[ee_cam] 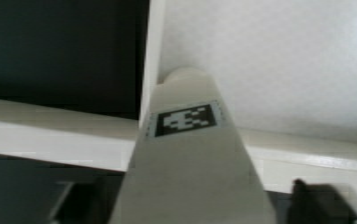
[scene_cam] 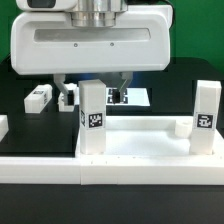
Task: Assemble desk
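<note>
The desk's white tabletop (scene_cam: 140, 150) lies rim-up at the front of the black table. One white square leg (scene_cam: 93, 120) with a black-and-white tag stands upright in its corner at the exterior view's left. A second leg (scene_cam: 206, 116) stands at the right corner. My gripper (scene_cam: 93, 95) hangs over the left leg, one dark finger on each side of its top. In the wrist view that leg (ee_cam: 187, 150) fills the space between the fingers (ee_cam: 328, 206), with a narrow gap showing on both sides. The gripper (ee_cam: 189, 206) is open, holding nothing. The tabletop's rim (ee_cam: 50, 128) runs behind the leg.
Another white leg (scene_cam: 38, 97) lies loose on the black table at the back left. The marker board (scene_cam: 135, 97) lies behind my fingers. A white part (scene_cam: 3, 126) shows at the far left edge. A white rail (scene_cam: 60, 170) borders the front.
</note>
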Tool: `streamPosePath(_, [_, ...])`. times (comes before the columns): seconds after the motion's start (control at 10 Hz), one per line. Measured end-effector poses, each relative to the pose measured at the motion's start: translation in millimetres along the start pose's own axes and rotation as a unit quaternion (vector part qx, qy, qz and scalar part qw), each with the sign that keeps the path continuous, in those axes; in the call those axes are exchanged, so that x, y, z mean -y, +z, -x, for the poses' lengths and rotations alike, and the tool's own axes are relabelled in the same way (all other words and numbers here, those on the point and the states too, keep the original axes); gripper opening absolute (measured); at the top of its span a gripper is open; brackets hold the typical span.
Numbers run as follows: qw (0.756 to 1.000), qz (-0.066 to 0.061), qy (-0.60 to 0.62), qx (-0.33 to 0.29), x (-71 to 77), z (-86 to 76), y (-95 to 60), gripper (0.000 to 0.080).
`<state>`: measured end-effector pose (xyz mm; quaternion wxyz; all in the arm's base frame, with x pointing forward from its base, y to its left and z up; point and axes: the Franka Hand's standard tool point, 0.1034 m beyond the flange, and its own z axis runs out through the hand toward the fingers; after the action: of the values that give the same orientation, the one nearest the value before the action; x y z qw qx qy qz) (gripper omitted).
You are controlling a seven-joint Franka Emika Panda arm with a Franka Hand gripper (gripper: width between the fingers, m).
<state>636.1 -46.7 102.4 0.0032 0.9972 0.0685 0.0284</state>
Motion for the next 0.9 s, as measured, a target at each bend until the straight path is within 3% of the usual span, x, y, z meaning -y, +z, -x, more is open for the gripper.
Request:
streamPosePath(0.2, [1.0,0.0,0.003,0.0,-0.1,0.0,0.0,0.0286])
streamPosePath(0.4, [1.0,0.0,0.017,0.0,0.0,0.0,-0.1,0.0287])
streamPosePath(0.9, [0.972,-0.005,0.236,0.011,-5.2,4.9,0.1,0.0287])
